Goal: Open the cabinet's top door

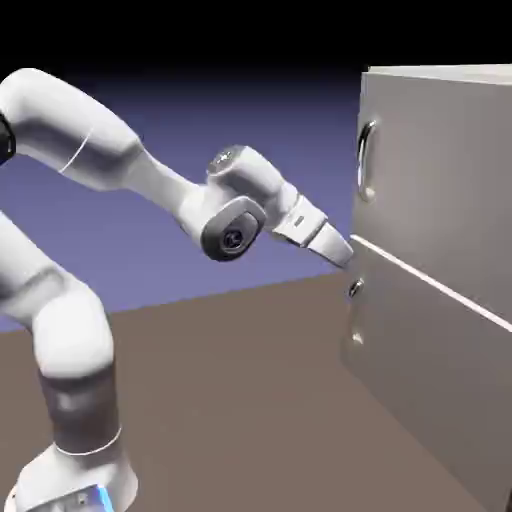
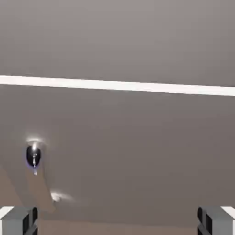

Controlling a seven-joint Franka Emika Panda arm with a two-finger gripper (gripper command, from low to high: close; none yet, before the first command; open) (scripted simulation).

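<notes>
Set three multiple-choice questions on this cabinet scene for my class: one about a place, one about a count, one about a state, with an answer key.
1. Where is the long silver handle on the cabinet?
A. on the upper panel
B. on the lower panel
C. on the cabinet's top face

2. How many front panels does the pale line divide?
A. one
B. two
C. four

3. How is the gripper?
A. shut on the long handle
B. shut on nothing
C. open, holding nothing

Answers:
1 A, the long handle sits above the pale line, on the top door.
2 B, one panel lies above the line and one below.
3 C, the hand view shows the fingertips far apart with nothing between.
</notes>
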